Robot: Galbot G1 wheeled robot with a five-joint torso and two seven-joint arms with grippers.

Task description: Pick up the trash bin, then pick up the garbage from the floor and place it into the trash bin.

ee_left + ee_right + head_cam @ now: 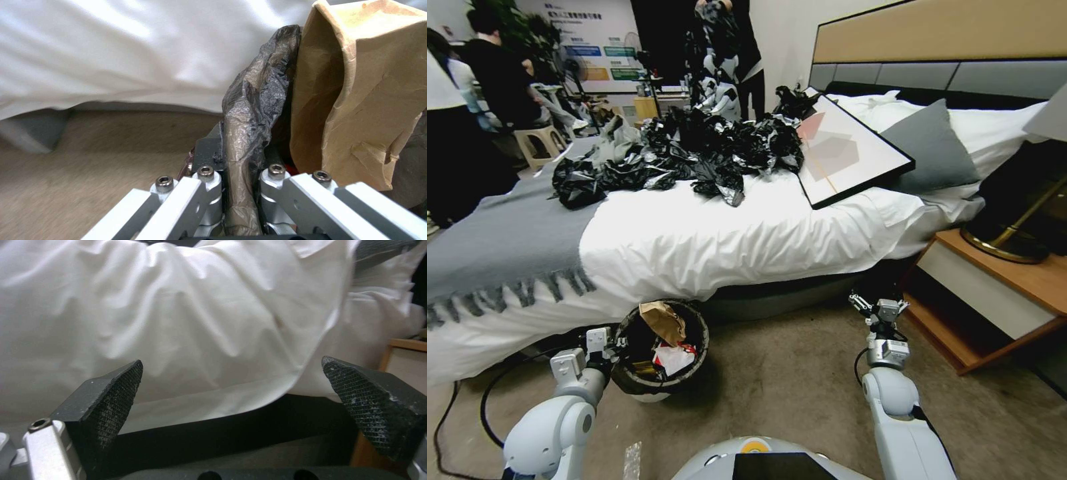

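The trash bin (635,381), a small white bucket with a dark bag folded over its rim, is on my left side by the foot of the bed. My left gripper (616,345) is shut on its near-left rim. The left wrist view shows the crumpled bag edge (249,110) pinched in the left gripper (240,160). Inside the bin lie garbage pieces: a brown paper piece (664,320) (365,100) and a red-and-white wrapper (674,357). My right gripper (882,308) (236,386) hangs open and empty above the carpet, facing the bed sheet.
The bed (727,233) spans the view ahead, with a heap of black plastic sheeting (694,153) and a framed picture (847,150) on it. A wooden nightstand (1000,293) with a lamp base (1014,233) stands at the right. A black cable (487,407) loops on the floor at the left.
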